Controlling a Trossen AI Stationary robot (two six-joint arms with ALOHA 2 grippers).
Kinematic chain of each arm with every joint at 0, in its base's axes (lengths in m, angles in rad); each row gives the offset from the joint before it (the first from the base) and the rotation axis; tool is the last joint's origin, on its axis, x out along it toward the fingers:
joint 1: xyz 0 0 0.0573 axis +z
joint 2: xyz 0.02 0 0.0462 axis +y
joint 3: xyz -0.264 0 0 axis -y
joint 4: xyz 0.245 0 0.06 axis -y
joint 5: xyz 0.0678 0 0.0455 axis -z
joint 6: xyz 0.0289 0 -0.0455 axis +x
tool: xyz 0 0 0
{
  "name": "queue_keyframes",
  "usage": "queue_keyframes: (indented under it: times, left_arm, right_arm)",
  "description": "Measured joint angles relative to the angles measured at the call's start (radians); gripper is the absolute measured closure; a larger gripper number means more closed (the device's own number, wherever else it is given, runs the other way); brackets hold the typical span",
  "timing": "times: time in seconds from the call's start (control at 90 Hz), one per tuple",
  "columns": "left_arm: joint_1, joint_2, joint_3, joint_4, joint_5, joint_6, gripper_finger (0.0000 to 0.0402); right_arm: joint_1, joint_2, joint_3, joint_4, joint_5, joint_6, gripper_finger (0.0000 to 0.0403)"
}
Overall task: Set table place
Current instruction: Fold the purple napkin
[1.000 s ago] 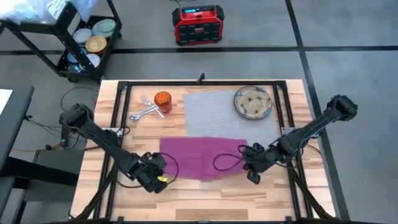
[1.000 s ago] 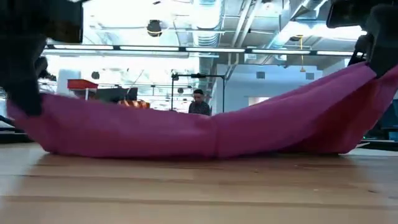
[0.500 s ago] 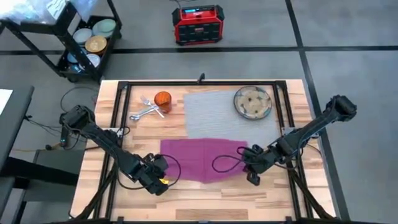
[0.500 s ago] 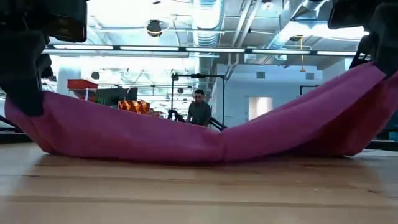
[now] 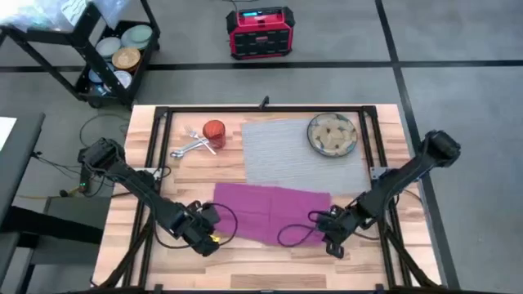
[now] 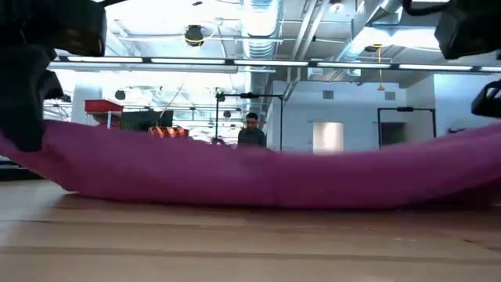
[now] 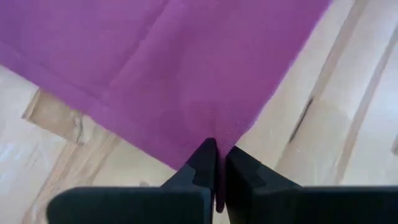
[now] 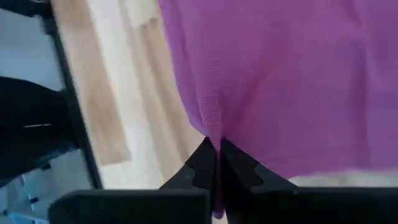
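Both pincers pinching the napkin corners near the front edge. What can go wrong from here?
1. The left pincer and right pincer each hold only a corner tip of the magenta napkin; a pull might slip it free.
2. The napkin overlaps the grey mat; dragging may shift the mat and the plate on it.

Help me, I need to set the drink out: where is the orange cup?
In the high view the orange cup stands at the table's far left, beside the cutlery, left of the grey mat.
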Motion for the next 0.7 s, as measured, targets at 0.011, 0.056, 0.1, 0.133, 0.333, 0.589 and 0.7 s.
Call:
queue_keyframes:
  times: [0.011, 0.056, 0.1, 0.133, 0.333, 0.589, 0.7]
  left_arm:
    - [-0.001, 0.000, 0.000, 0.000, 0.004, 0.001, 0.0401]
    - [-0.006, 0.000, 0.000, 0.000, 0.018, 0.004, 0.0401]
    - [-0.010, 0.000, 0.000, 0.005, 0.033, 0.009, 0.0401]
    - [-0.015, 0.000, 0.000, 0.008, 0.046, 0.011, 0.0401]
    - [-0.053, 0.000, 0.000, 0.015, 0.060, 0.011, 0.0398]
    - [-0.064, 0.000, 0.000, 0.152, 0.060, -0.004, 0.0321]
    - [-0.065, 0.000, 0.000, 0.211, 0.060, -0.006, 0.0275]
  right_arm:
    - [0.003, 0.003, 0.000, 0.016, 0.001, -0.005, 0.0387]
    - [0.012, 0.011, 0.001, 0.080, 0.002, -0.024, 0.0374]
    - [0.020, 0.018, 0.002, 0.122, 0.002, -0.038, 0.0357]
    - [0.024, 0.023, 0.002, 0.145, 0.002, -0.040, 0.0343]
    - [0.032, 0.025, 0.002, 0.190, 0.003, -0.015, 0.0247]
    - [-0.010, 0.025, 0.002, 0.169, 0.016, 0.020, 0.0177]
    - [-0.037, 0.025, 0.002, 0.168, 0.035, 0.013, 0.0182]
